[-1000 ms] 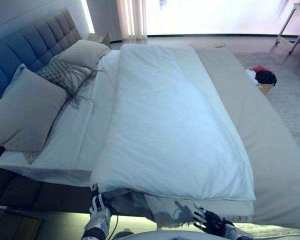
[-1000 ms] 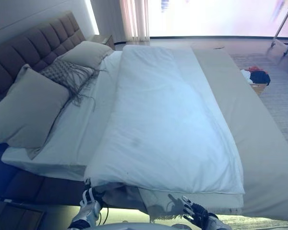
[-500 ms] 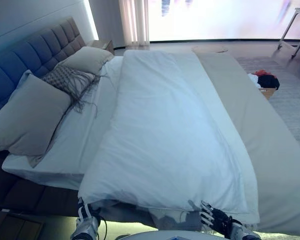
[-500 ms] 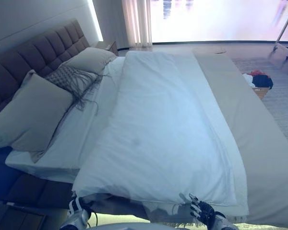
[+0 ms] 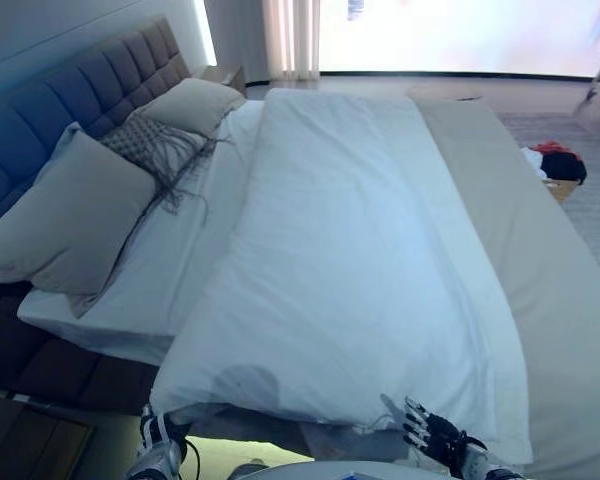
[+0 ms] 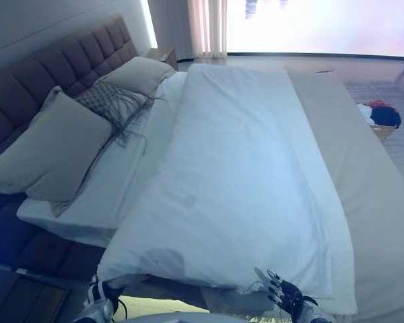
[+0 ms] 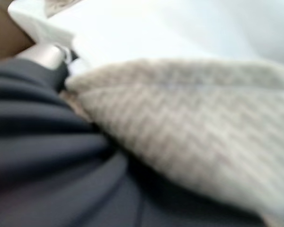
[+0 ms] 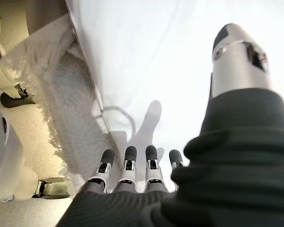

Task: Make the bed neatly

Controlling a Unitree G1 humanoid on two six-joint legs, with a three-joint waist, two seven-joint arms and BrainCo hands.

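A: Which step are we on?

B: Spreading the duvet (image 5: 350,270). It lies long down the middle of the bed (image 5: 570,330), white, folded back on itself, near edge hanging over the side closest to us. The sheet on the headboard side and a beige cover (image 5: 540,250) on the far side are bare.

A: Right robot hand (image 5: 432,437)?

B: Just below the duvet's near edge, fingers (image 8: 128,163) straight and spread, grasping nothing. Its wrist view shows them lying against white cloth, thumb apart.

A: Left robot hand (image 5: 158,450)?

B: Low at the near corner, under the duvet edge. Its wrist view shows only dark cover and a woven beige fabric (image 7: 189,127) right up close; the fingers grip the duvet.

A: Pillows?

B: Two grey pillows (image 5: 75,220) and a fringed cushion (image 5: 160,150) at the headboard, untouched.

A: Next move?

B: Our judgement: we open the left hand and let go of the duvet's near corner.
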